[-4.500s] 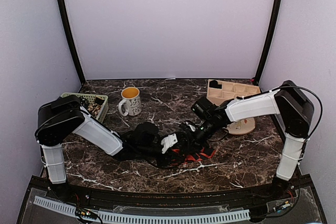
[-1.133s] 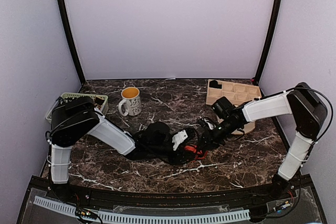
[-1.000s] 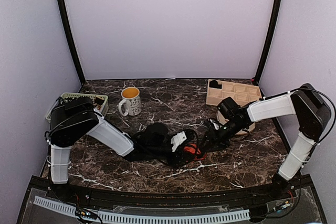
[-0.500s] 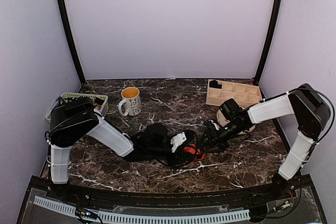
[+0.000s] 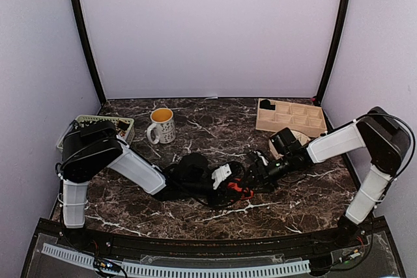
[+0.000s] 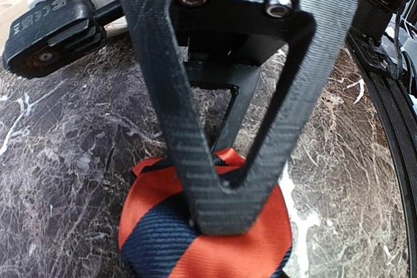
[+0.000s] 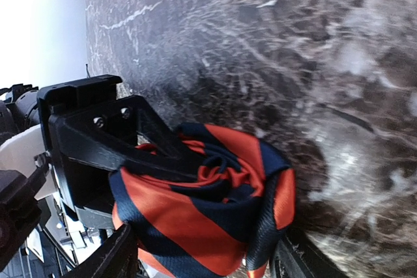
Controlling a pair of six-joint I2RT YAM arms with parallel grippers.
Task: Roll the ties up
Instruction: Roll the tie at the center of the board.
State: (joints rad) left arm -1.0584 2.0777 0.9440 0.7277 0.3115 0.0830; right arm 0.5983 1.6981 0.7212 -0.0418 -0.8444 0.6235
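Top external view: on the dark marbled bench (image 5: 195,216) stand, left to right, a green perforated plastic basket (image 5: 104,124), a white ceramic mug with a yellow-orange inside (image 5: 161,125) and, at far right, a pale wooden compartment tray (image 5: 290,115). Both arms meet at bench centre, nearer the front edge than mug or tray. The red-and-dark-striped fabric necktie (image 5: 238,189) lies there as a compact bundle on the bench. The left gripper (image 5: 227,181) is on its left side and the right gripper (image 5: 253,178) is just beside it on the right.

Left wrist view: the left gripper (image 6: 218,187) is closed, its black fingers near together with a fold of the necktie (image 6: 195,245) pinched at the tips. The front finger hides the contact, so the hold appears to be on the roll's inner turns; not confirmed.

Right wrist view: the right gripper (image 7: 202,255) is wide open and holds nothing. Its fingers stand either side of the rolled necktie (image 7: 208,213).

Handling assessment: the item is light, soft, limp woven cloth with a smooth face. It is judged likely to slip and to spring loose if released, since several slack layers show. Recommended hold: across the roll's outer sides, squeezing all layers together, not on a single edge. No breakage risk noted.
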